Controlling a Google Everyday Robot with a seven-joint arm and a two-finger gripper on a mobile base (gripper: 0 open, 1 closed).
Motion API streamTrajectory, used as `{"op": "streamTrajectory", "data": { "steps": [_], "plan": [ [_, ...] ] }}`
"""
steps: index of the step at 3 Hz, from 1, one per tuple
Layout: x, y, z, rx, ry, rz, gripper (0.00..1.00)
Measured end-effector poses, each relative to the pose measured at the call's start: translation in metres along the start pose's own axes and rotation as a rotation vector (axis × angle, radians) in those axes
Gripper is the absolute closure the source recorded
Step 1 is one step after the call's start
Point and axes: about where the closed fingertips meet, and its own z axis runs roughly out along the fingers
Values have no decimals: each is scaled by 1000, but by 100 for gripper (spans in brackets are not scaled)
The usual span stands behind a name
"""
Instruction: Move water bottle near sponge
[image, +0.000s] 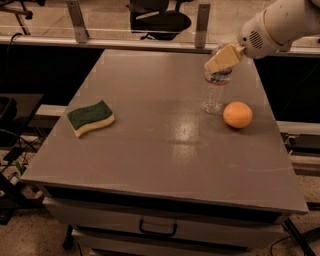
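The water bottle (215, 90) is a clear ribbed bottle standing upright at the table's far right; its cap is hidden behind the gripper. My gripper (223, 58), with pale yellow fingers (220, 61) on a white arm, is opening at the bottle's top. The bottle's base is at or just above the tabletop; I cannot tell which. The sponge (91, 117), dark green on top with a pale yellow base, lies flat at the table's left side, far from the bottle.
A round orange fruit (237, 114) lies just right of the bottle, close to its base. The grey table (165, 150) has a drawer below its front edge. A railing and an office chair stand behind it, and cables lie on the floor at the left.
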Motion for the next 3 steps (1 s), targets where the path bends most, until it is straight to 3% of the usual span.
{"op": "streamTrajectory", "data": {
  "steps": [1,3],
  "plan": [
    [0,1,2,-3,2,-2,3],
    [0,2,3,-5,2,-2,0]
  ]
}}
